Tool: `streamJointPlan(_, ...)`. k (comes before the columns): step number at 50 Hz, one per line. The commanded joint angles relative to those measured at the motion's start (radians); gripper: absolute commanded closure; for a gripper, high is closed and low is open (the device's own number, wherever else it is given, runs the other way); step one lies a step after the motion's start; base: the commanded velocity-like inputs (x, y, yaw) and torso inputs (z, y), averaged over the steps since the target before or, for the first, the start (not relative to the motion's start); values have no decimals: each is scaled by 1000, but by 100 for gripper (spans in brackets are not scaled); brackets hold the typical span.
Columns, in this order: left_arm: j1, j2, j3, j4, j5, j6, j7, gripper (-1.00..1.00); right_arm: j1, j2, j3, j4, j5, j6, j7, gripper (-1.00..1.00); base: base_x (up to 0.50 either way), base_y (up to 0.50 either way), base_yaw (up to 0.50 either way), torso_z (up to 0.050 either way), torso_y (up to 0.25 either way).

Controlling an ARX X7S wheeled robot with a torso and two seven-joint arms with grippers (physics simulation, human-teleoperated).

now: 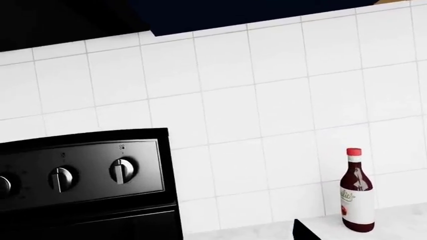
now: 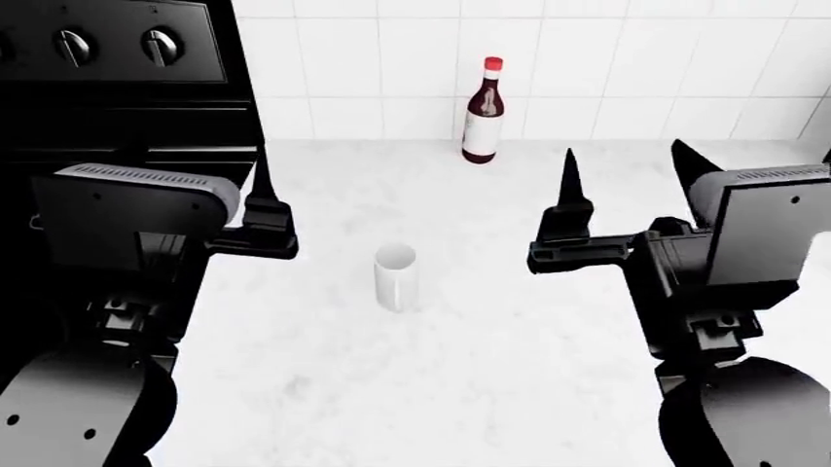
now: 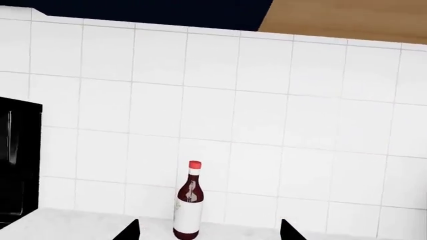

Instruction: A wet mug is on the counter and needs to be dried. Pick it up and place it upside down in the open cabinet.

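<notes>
The mug (image 2: 395, 276) stands upright at centre frame on the counter (image 2: 520, 389) between both grippers – likely light, rigid, wet-slick, best pinched across its wall – right gripper (image 2: 624, 180) fingers apart, left gripper (image 2: 264, 195) impossible to tell.

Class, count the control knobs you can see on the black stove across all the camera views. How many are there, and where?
3. In the left wrist view, one knob sits nearest the panel's tiled-wall end, one beside it, and a third is cut off by the picture edge. More may be hidden.
</notes>
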Motion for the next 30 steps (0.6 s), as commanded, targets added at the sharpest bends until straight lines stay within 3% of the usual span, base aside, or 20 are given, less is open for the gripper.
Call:
streamJointPlan(1, 17, -1, -2, -15, -3, 27, -2, -100, 319, 92, 191, -29, 559, 400, 368, -100, 0, 0, 0, 0, 0)
streamJointPlan(4, 19, -2, -7, -8, -8, 24, -3, -100, 441, 165, 193, 113, 1009, 392, 795, -100, 0, 0, 0, 0, 0)
streamJointPlan(6, 24, -3, -12, -6, -10, 27, -2, -100, 479, 184, 164, 159, 1290, 377, 869, -100, 0, 0, 0, 0, 0)
streamJointPlan(19, 31, -8, -12, -9, -14, 30, -9, -100, 508, 247, 97, 402, 1447, 322, 789, -100, 0, 0, 0, 0, 0)
streamJointPlan(24, 28, -9, -6, -12, -13, 30, -12, -100, 491, 260, 88, 438, 1375, 334, 641, -100, 0, 0, 0, 0, 0)
streamJointPlan(30, 19, -13, -4, -11, -14, 23, -16, -100, 469, 271, 72, 487, 1378, 321, 590, -100, 0, 0, 0, 0, 0)
